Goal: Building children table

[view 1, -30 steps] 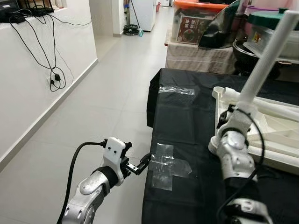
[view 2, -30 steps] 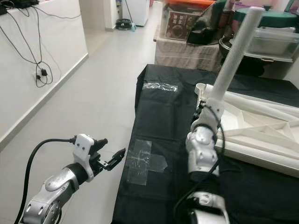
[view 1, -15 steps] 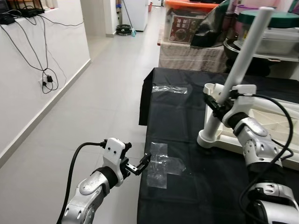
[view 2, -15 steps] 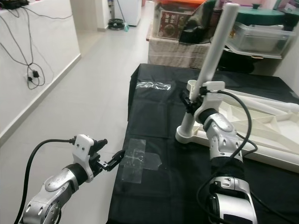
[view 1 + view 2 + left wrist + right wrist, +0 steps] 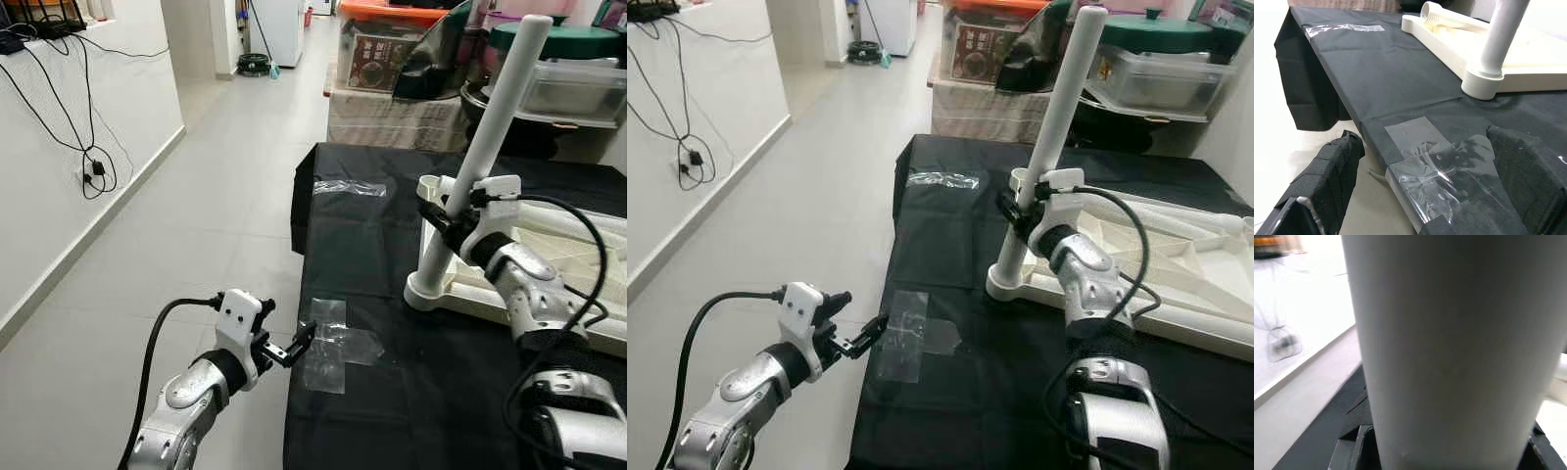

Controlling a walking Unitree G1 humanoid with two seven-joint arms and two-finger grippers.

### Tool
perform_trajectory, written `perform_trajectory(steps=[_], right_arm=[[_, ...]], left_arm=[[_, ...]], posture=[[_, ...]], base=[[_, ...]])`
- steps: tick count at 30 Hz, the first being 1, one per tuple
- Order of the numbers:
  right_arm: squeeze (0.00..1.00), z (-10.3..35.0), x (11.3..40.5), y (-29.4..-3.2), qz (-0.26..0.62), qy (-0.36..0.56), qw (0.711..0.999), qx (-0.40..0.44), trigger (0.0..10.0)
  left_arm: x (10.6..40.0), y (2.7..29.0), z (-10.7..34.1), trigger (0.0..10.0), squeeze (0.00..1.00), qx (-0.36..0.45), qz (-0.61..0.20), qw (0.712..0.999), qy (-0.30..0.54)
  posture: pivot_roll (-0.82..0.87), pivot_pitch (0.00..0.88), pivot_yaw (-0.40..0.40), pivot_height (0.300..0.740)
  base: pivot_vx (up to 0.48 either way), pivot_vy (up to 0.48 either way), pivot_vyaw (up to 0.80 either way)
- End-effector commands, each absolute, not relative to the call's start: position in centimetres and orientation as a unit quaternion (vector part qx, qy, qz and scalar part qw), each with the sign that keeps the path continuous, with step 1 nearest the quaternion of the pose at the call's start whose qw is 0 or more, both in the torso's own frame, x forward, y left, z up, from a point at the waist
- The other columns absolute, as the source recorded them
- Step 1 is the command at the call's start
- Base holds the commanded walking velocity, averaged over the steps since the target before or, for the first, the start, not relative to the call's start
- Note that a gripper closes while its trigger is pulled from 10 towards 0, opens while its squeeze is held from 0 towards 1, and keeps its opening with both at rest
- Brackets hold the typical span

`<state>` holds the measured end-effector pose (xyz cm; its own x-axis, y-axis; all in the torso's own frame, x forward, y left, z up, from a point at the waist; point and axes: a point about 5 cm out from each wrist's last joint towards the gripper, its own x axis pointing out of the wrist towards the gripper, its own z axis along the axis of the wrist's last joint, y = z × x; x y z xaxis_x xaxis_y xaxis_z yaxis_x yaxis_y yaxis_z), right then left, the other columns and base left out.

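Right gripper (image 5: 453, 217) clenched around white table leg (image 5: 490, 125), which stands tilted in the corner socket of the upturned white tabletop (image 5: 578, 284) on the black-covered table (image 5: 392, 382). Left gripper (image 5: 302, 342) released, fingers spread (nothing between them) at the table's left edge, just beside the clear tape patch (image 5: 335, 345), well apart from the tabletop
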<state>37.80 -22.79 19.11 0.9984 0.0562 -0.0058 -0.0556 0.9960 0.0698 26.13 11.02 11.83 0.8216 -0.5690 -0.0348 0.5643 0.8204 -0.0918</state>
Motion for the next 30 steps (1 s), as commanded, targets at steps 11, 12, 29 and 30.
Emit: perform_trajectory(steps=[11,12,29,30], right_arm=[[0.0,12.1,32.9,-23.6,-0.368,0.108,0.922,0.052,0.0],[0.0,12.4,32.9,-23.2,-0.366,0.104,0.923,0.051,0.0],[1.0,15.7,33.5,-21.7,-0.339,0.05,0.937,0.071,10.0],[1.0,16.3,33.4,-21.9,-0.339,0.036,0.938,0.068,10.0]], left_arm=[[26.2,11.1,11.7,10.0,0.0,-0.032,-0.292,0.955,0.036],[26.2,11.1,11.6,10.0,0.0,-0.032,-0.29,0.956,0.037],[26.3,10.8,11.5,10.0,0.0,-0.036,-0.29,0.956,0.037],[26.3,10.8,11.5,10.0,0.0,-0.036,-0.29,0.956,0.037]], posture=[[0.08,0.0,-0.076,0.74],[0.08,0.0,-0.076,0.74],[0.06,0.0,-0.069,0.74],[0.06,0.0,-0.069,0.74]], base=[[0.0,0.0,0.0],[0.0,0.0,0.0],[0.0,0.0,0.0],[0.0,0.0,0.0]])
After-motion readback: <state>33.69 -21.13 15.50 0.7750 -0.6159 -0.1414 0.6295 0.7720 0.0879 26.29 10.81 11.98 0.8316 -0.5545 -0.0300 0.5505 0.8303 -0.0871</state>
